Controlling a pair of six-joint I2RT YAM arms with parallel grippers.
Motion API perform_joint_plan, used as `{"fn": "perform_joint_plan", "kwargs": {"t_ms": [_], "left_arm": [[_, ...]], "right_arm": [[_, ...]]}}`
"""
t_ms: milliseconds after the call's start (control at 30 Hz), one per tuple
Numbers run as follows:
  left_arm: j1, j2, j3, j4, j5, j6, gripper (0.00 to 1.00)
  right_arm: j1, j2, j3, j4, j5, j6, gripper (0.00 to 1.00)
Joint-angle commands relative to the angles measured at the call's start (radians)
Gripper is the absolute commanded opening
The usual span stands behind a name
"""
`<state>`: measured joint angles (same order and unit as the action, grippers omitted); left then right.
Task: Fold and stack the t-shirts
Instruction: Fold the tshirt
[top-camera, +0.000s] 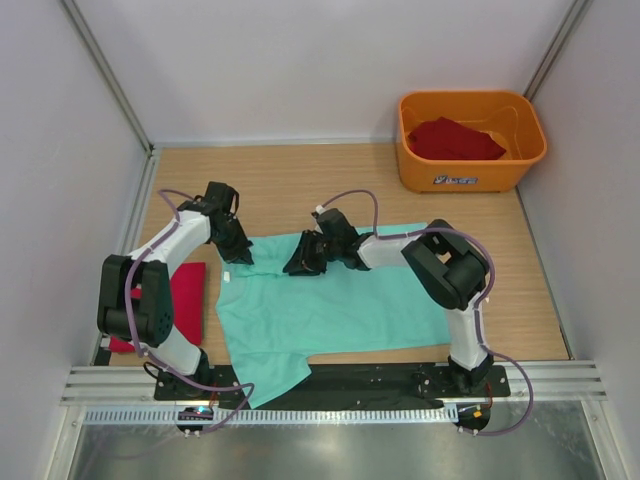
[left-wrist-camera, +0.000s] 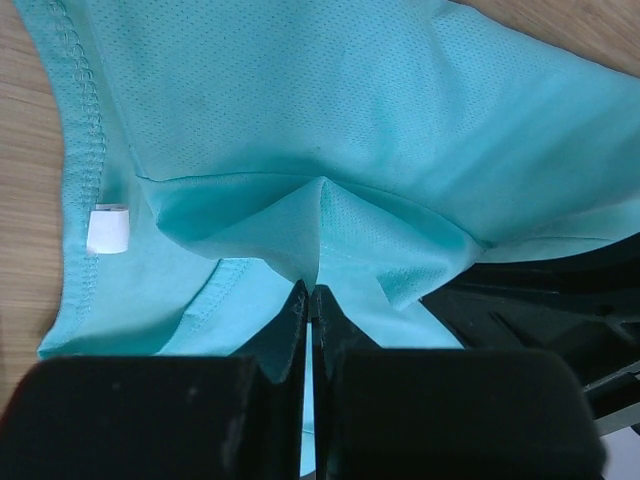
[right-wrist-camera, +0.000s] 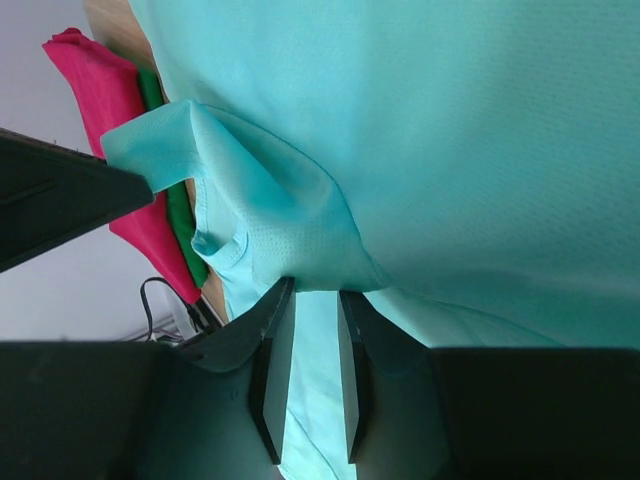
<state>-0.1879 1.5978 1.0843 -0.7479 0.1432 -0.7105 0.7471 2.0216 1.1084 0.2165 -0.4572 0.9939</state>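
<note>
The mint-green t-shirt lies spread flat in the middle of the wooden table. Its white neck label shows in the left wrist view. My left gripper is at the shirt's far left corner, its jaws shut on a raised fold of the cloth. My right gripper is on the shirt's far edge a little to the right. Its jaws stand a narrow gap apart with a bunched ridge of the cloth at the tips. A folded deep red t-shirt lies at the left, and another red one lies in the tub.
The orange plastic tub stands at the back right corner. A green layer shows beside the folded red shirt in the right wrist view. White walls close in the table on three sides. The shirt's near edge hangs over the black base rail.
</note>
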Motion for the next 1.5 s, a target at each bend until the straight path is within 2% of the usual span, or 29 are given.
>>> {"fn": "perform_joint_plan", "kwargs": {"t_ms": [0, 267, 433, 533, 567, 633, 767, 833, 967, 1467], "left_arm": [[0.004, -0.019, 0.026, 0.019, 0.012, 0.029, 0.00], [0.005, -0.016, 0.016, 0.022, 0.029, 0.042, 0.00], [0.005, -0.019, 0.014, 0.019, 0.038, 0.049, 0.00], [0.004, -0.027, 0.009, 0.015, 0.039, 0.054, 0.00], [0.005, -0.029, 0.008, 0.015, 0.038, 0.055, 0.00], [0.005, -0.036, 0.005, 0.004, 0.035, 0.062, 0.00], [0.005, -0.068, -0.018, -0.017, 0.019, 0.069, 0.00], [0.005, -0.093, -0.033, -0.044, 0.012, 0.074, 0.00], [0.005, -0.140, -0.069, -0.065, 0.024, 0.071, 0.00], [0.005, -0.280, -0.169, -0.149, 0.025, 0.048, 0.00]], "right_arm": [[0.012, 0.014, 0.062, 0.024, 0.020, 0.017, 0.31], [0.031, 0.025, 0.093, 0.003, 0.049, 0.038, 0.40], [0.047, 0.032, 0.096, 0.023, 0.057, 0.084, 0.40], [0.055, 0.032, 0.094, 0.034, 0.065, 0.110, 0.33], [0.055, 0.031, 0.093, 0.037, 0.063, 0.114, 0.20], [0.055, 0.016, 0.082, 0.034, 0.066, 0.112, 0.11], [0.055, -0.015, 0.094, -0.081, 0.078, 0.036, 0.04], [0.054, -0.023, 0.111, -0.184, 0.074, -0.016, 0.03], [0.054, -0.026, 0.134, -0.273, 0.040, -0.072, 0.03], [0.051, -0.047, 0.151, -0.315, -0.051, -0.092, 0.03]]}}
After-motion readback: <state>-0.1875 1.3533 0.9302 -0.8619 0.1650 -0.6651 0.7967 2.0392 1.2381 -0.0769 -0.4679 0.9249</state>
